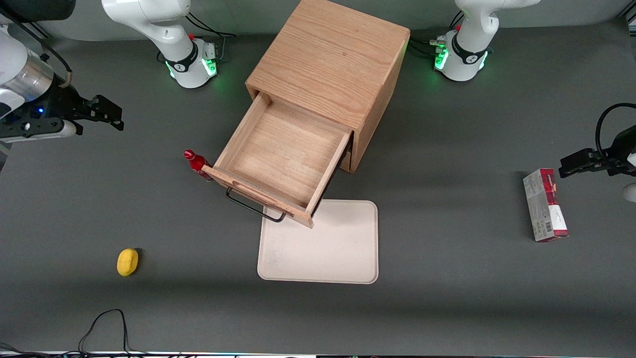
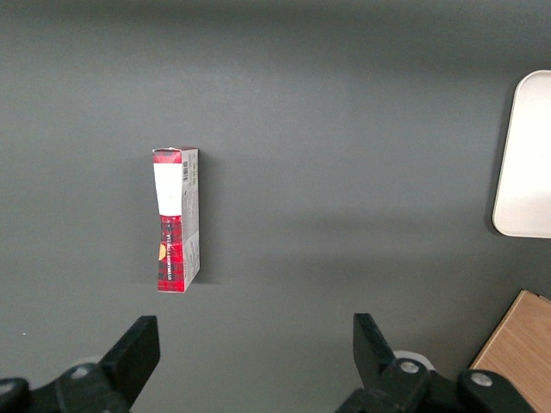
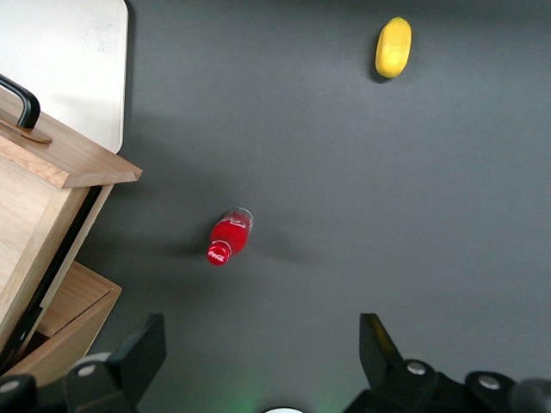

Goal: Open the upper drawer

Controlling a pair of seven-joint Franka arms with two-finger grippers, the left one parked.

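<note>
The light oak upper drawer [image 1: 285,154] with its long black wire handle [image 1: 254,207] stands pulled far out of the light oak wooden cabinet [image 1: 330,64], its bare wooden floor showing and nothing lying in it. The cabinet sits near the middle of the dark grey desk [image 1: 447,298], and the drawer's front edge overhangs the rim of a flat cream rectangular tray [image 1: 323,248] that lies nearer the front camera.

A small red bottle with a red cap [image 1: 197,161] stands upright just beside the drawer's front corner, on the working arm's side. A yellow lemon-shaped object [image 1: 127,262] lies on the desk well apart from it, nearer the camera. A red and grey rectangular carton [image 1: 545,205] lies flat toward the parked arm's end of the desk.

The right arm's black gripper [image 1: 112,115] hangs above the desk at the working arm's end, well apart from the drawer and its handle. In the right wrist view its jaws are spread wide with nothing between them, above the bare desk near the bottle [image 3: 229,237].
</note>
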